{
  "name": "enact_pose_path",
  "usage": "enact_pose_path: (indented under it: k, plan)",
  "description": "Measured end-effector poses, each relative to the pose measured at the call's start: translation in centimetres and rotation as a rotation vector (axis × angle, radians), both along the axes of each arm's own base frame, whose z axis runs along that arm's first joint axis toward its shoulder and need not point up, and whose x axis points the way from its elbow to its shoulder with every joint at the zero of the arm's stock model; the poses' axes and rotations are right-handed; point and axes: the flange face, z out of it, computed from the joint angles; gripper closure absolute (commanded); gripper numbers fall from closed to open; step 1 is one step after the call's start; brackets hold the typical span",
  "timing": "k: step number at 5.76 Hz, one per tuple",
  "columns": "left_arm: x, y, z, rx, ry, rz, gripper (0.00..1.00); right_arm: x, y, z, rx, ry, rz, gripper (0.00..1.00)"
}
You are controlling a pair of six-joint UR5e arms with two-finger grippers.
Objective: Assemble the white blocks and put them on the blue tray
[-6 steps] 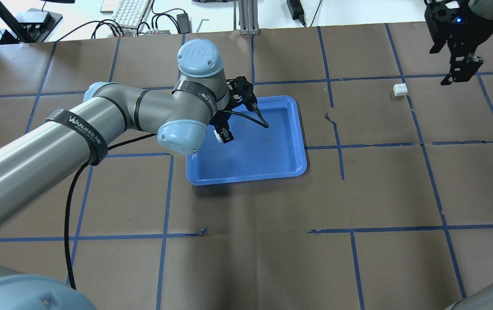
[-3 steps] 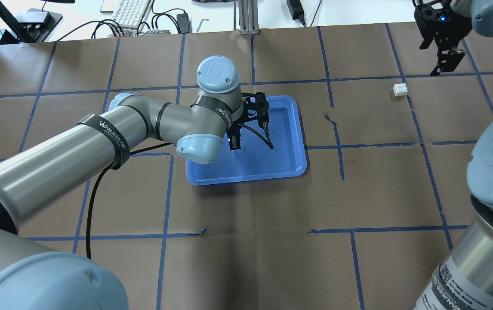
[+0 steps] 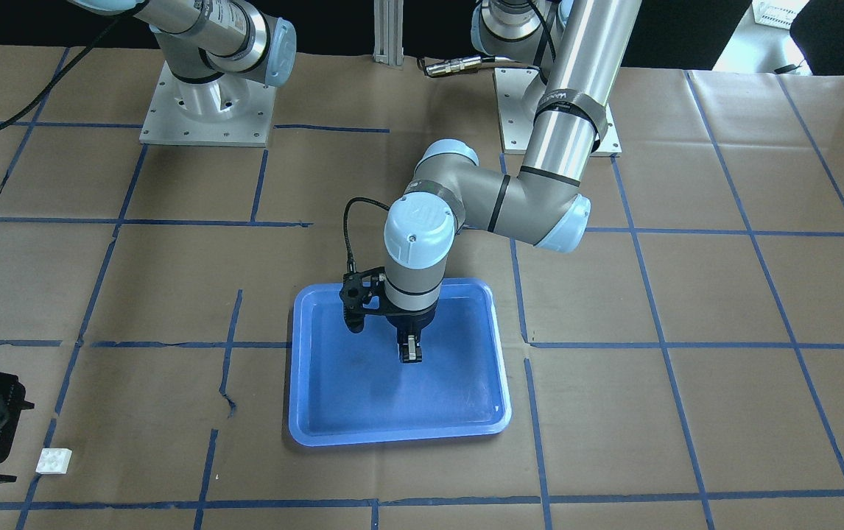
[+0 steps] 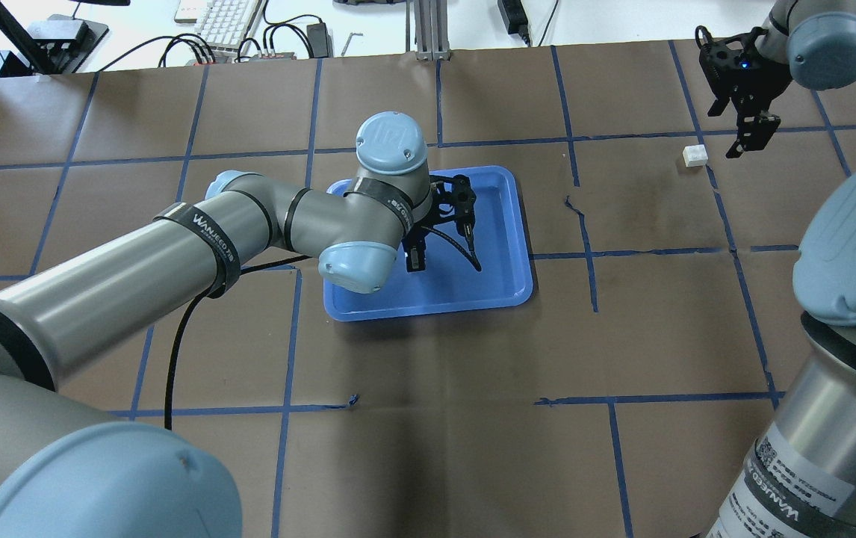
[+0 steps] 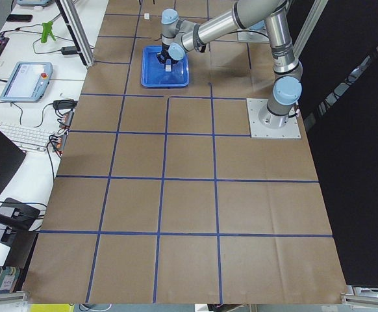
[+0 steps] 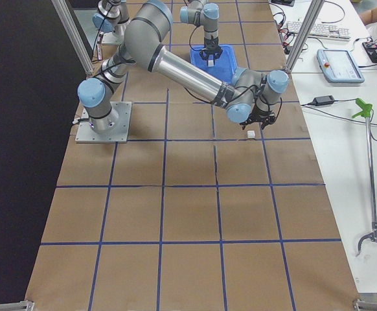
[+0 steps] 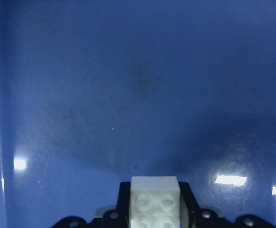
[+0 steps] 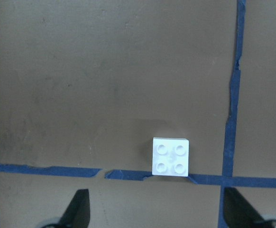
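Over the inside of the large rectangular glossy blue plastic tray (image 3: 333,405) with raised lighter-blue rim: left gripper (image 3: 410,355), pointing straight down, fingers pinching a small white square plastic brick (image 7: 154,197) with round studs. The brick sits between the two black fingers, studs toward the wrist camera. Whether it touches the tray floor cannot be told. The tray lies flat on brown paper table cover (image 4: 435,463) marked with a blue tape grid (image 4: 290,351).

Second small white square plastic brick (image 8: 171,156): four studs up, on the paper at the robot's right, well apart from the tray, one edge touching a tape line near a crossing.

Right gripper (image 8: 157,213): hangs above the paper near this second brick, jaws spread wide. The brick lies just ahead of the fingertips in the wrist view, untouched.
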Motion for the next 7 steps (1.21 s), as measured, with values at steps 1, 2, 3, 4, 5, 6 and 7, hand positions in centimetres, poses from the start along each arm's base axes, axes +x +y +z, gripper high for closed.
enact_pose_path:
  k: [1,2,3,4,5,6,7]
  plan:
    - [-0.1,0.1,-0.3,0.007,0.005,0.001,0.09,-0.8,0.3,-1.1,-0.003,-0.069,-0.025,0.00]
    - [-0.1,0.2,-0.3,0.009,0.007,0.002,0.09,-2.1,0.6,-2.4,-0.013,-0.155,-0.055,0.00]
    - [-0.1,0.0,0.6,-0.002,0.011,0.004,0.09,-2.9,0.7,-3.4,-0.029,-0.230,-0.064,0.00]
    - [0.2,-0.2,3.2,-0.020,0.016,0.010,0.09,-3.1,0.6,-4.4,-0.044,-0.281,-0.054,0.00]
    - [1.5,-0.1,7.2,-0.006,0.019,0.030,0.07,-3.3,0.5,-5.4,-0.049,-0.300,-0.040,0.00]
    - [4.4,1.1,12.7,0.047,0.014,0.073,0.06,-3.4,0.4,-6.2,-0.047,-0.302,-0.035,0.00]
    - [8.1,3.5,18.6,0.102,0.017,0.133,0.02,-3.6,0.3,-6.8,-0.045,-0.296,-0.036,0.16]
